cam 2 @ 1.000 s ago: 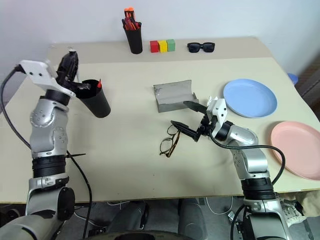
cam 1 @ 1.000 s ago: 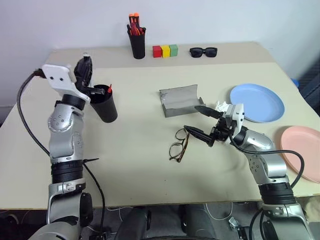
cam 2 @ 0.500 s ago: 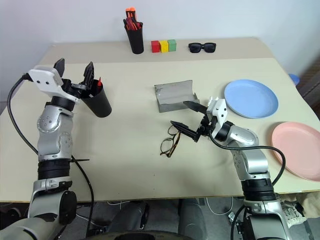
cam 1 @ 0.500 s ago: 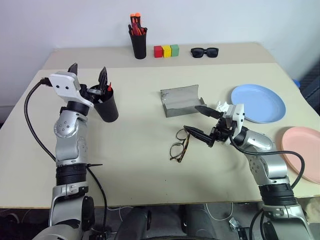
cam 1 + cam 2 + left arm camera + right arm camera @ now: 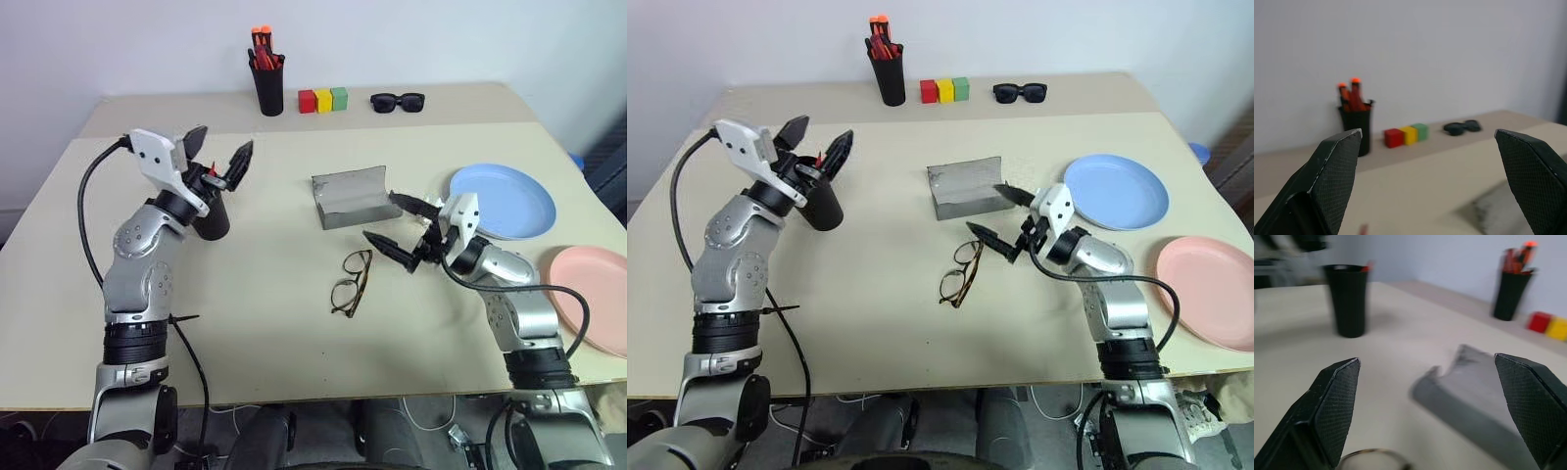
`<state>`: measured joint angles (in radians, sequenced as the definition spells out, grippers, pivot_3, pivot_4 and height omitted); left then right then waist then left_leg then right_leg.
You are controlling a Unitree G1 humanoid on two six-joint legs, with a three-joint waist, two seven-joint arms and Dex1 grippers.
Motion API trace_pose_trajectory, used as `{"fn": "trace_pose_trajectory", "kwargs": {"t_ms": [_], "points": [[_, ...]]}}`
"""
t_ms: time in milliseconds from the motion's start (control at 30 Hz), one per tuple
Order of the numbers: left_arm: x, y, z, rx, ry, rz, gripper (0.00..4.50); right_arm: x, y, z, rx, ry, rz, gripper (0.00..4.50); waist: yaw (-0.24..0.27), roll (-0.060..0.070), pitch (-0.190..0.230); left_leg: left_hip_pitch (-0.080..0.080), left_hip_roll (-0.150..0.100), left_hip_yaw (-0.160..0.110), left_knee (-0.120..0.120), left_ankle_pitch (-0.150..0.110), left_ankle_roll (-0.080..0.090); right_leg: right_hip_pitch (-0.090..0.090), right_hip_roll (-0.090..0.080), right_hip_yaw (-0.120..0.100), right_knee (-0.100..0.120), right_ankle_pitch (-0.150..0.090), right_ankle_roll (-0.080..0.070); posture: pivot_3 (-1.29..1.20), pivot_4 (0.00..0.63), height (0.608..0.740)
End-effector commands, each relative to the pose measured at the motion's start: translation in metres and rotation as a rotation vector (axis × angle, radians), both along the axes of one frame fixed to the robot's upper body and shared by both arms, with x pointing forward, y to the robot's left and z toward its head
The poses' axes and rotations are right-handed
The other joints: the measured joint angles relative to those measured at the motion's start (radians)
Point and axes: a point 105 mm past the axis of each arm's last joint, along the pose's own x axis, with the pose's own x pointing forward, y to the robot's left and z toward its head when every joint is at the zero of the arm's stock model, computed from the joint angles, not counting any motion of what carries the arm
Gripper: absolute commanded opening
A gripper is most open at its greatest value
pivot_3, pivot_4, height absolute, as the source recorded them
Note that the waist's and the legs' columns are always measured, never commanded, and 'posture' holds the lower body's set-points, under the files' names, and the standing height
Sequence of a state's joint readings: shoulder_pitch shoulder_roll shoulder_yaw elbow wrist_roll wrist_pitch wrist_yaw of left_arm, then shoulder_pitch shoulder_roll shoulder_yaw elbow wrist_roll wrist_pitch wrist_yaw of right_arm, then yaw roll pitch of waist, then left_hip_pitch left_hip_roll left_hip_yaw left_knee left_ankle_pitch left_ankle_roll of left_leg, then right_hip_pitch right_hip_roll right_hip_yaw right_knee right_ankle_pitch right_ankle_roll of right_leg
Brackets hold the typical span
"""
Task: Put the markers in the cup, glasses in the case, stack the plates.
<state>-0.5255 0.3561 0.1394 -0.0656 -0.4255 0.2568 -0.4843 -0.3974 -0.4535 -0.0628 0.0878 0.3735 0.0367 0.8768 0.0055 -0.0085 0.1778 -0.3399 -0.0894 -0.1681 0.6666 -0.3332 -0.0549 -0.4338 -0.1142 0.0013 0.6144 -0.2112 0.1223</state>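
Observation:
The black cup [image 5: 210, 211] stands at the table's left, and a marker's red tip [image 5: 212, 171] pokes out past its rim. My left gripper [image 5: 221, 146] hangs open just above the cup's mouth with nothing between its fingers. The glasses [image 5: 351, 284] lie folded mid-table in front of the open grey case [image 5: 353, 196]. My right gripper [image 5: 378, 216] is open and empty, between the case's right end and the glasses, pointing left. The blue plate [image 5: 509, 196] and the pink plate [image 5: 598, 299] lie apart on the right.
A narrow black pen pot [image 5: 269, 83] with red-orange pens, three coloured blocks [image 5: 323, 99] and black sunglasses [image 5: 398, 100] line the far edge. The pink plate sits close to the table's right edge.
My left gripper, shut beside the cup a second ago, has opened wide and swung right over the cup's mouth. My right gripper edged forward from the glasses toward the case.

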Motion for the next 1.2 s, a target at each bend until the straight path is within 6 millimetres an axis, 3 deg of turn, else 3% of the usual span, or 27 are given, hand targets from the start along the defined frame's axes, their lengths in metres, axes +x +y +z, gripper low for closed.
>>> {"fn": "trace_pose_trajectory", "kwargs": {"t_ms": [33, 200, 467, 667, 933, 1033, 1200], "points": [[-0.004, -0.023, 0.013, 0.001, -0.016, -0.083, 4.48, 0.002, 0.000, 0.008, -0.014, -0.062, -0.016, 4.50, 0.003, 0.000, 0.000, 0.000, 0.000, 0.000, 0.000, 0.000, 0.000, 0.000, 0.000, 0.000, 0.000, 0.000, 0.000, 0.00, 0.150, 0.740], [-0.014, -0.028, 0.001, -0.002, 0.039, -0.140, 4.48, 0.013, 0.008, 0.014, -0.101, -0.068, 0.023, 4.50, -0.011, 0.000, 0.000, 0.000, 0.000, 0.000, 0.000, 0.000, 0.000, 0.000, 0.000, 0.000, 0.000, 0.000, 0.000, 0.00, 0.150, 0.740], [-0.059, -0.022, -0.020, 0.031, 0.138, -0.281, 4.48, 0.043, 0.025, 0.013, -0.337, -0.038, 0.166, 4.50, -0.024, 0.001, 0.001, 0.000, 0.001, 0.002, -0.001, 0.000, 0.000, -0.001, 0.001, 0.002, 0.000, 0.000, -0.001, 0.00, 0.150, 0.740], [-0.067, -0.005, -0.030, 0.040, 0.159, -0.177, 4.48, 0.074, 0.033, 0.000, -0.461, 0.023, 0.134, 4.50, -0.021, 0.001, 0.001, 0.000, 0.001, 0.002, -0.001, 0.000, 0.000, -0.001, 0.001, 0.002, 0.000, 0.000, -0.001, 0.00, 0.150, 0.740], [-0.071, -0.002, -0.032, 0.025, 0.156, -0.120, 4.48, 0.077, 0.033, -0.014, -0.524, 0.147, 0.197, 4.50, -0.022, 0.002, 0.001, -0.001, 0.001, 0.002, -0.002, 0.000, 0.000, -0.003, 0.000, 0.003, -0.001, 0.000, -0.001, 0.00, 0.150, 0.740], [-0.071, -0.002, -0.033, 0.023, 0.158, -0.106, 4.50, 0.079, 0.032, -0.013, -0.529, 0.165, 0.191, 3.65, -0.024, 0.002, 0.001, -0.001, 0.001, 0.002, -0.002, 0.000, 0.000, -0.003, 0.001, 0.003, -0.001, 0.000, -0.001, 0.00, 0.150, 0.740], [-0.066, -0.002, -0.034, 0.024, 0.158, -0.092, 4.50, 0.078, 0.032, -0.019, -0.577, 0.177, 0.202, 1.23, -0.025, 0.002, 0.001, 0.000, 0.001, 0.003, -0.002, 0.000, 0.000, -0.003, 0.001, 0.003, 0.000, 0.001, -0.001, 0.00, 0.150, 0.740]]}}
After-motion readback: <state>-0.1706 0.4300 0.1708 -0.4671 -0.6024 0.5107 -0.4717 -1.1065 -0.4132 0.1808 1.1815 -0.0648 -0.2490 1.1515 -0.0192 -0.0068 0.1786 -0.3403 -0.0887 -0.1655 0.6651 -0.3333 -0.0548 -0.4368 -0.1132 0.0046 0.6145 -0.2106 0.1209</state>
